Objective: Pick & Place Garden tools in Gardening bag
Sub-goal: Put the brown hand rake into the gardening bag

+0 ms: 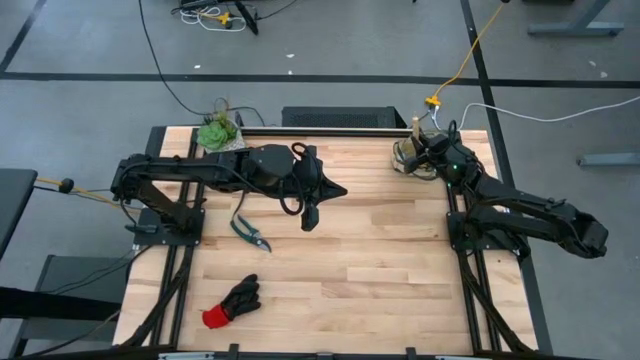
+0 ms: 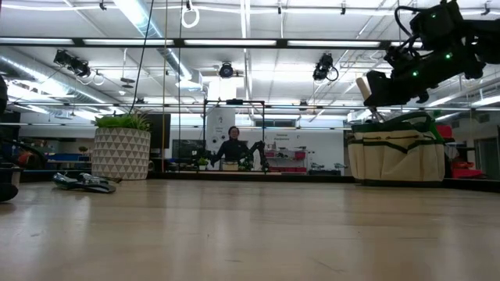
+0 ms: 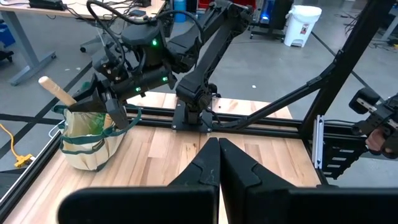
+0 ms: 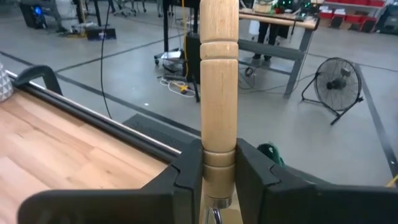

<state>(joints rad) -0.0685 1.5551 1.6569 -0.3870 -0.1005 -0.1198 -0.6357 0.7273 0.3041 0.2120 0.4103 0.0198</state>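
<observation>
The beige gardening bag (image 1: 405, 156) with green trim stands at the table's far right (image 3: 86, 144) (image 2: 396, 154). My right gripper (image 4: 219, 167) hovers over its mouth, shut on a wooden-handled tool (image 3: 57, 91) whose head is hidden in the bag. My left gripper (image 1: 342, 189) hangs shut and empty above the table's middle (image 3: 219, 163). The pruning shears (image 1: 250, 232) lie flat at the left. The black glove with red cuff (image 1: 232, 302) lies near the front edge. My right gripper pinches the wooden handle's lower end (image 4: 219, 155), just above the metal collar, between its two fingers. The fingers come in about level from the table's right and lie across the handle. The handle stands nearly upright above the fingers (image 2: 364, 88), and its lower part goes down into the bag.
A leafy plant in a white patterned pot (image 2: 121, 153) stands at the far left corner (image 1: 218, 133). Black frame rails (image 1: 462, 260) run along both sides of the table. Bare wood (image 1: 360, 270) lies between the shears, the glove and the bag. A person (image 2: 233, 145) stands far behind.
</observation>
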